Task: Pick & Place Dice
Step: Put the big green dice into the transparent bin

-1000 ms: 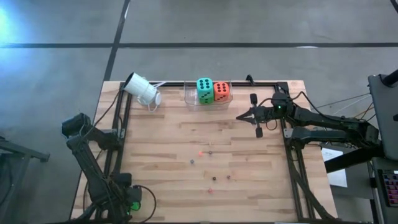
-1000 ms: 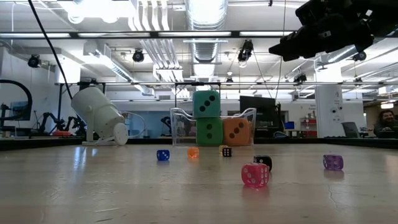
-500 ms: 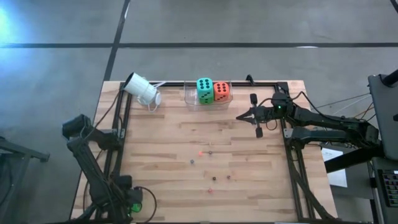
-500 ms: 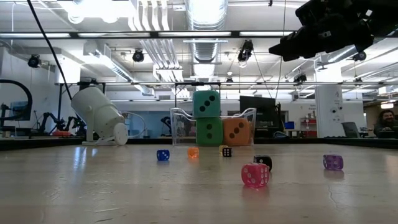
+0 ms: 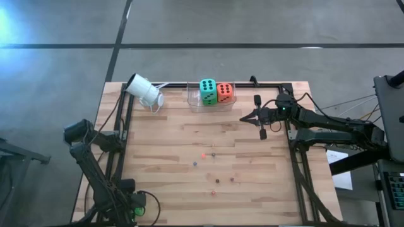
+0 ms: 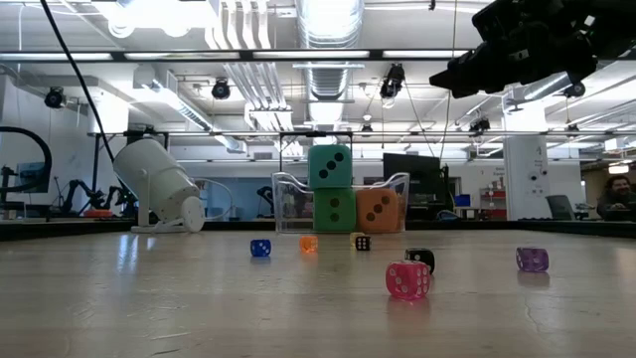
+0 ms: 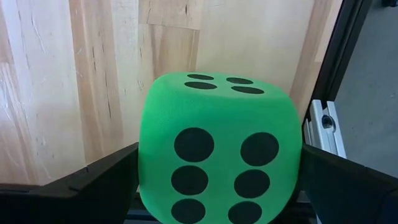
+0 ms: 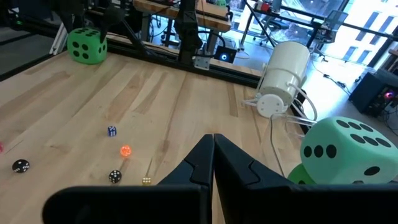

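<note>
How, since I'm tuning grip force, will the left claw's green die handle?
Probably light and squashy: the green foam-like cube with black pips has rounded edges. Its matte faces likely won't slip in the left claw.

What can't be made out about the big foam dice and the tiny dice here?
High view: the green foam die below the left gripper is hidden under that arm's wrist.
High view: the lower green die in the clear plastic bin is covered by the teal die.
High view: the tiny coloured dice's pips are too small.
The shut right gripper hovers above the table near the bin.
</note>
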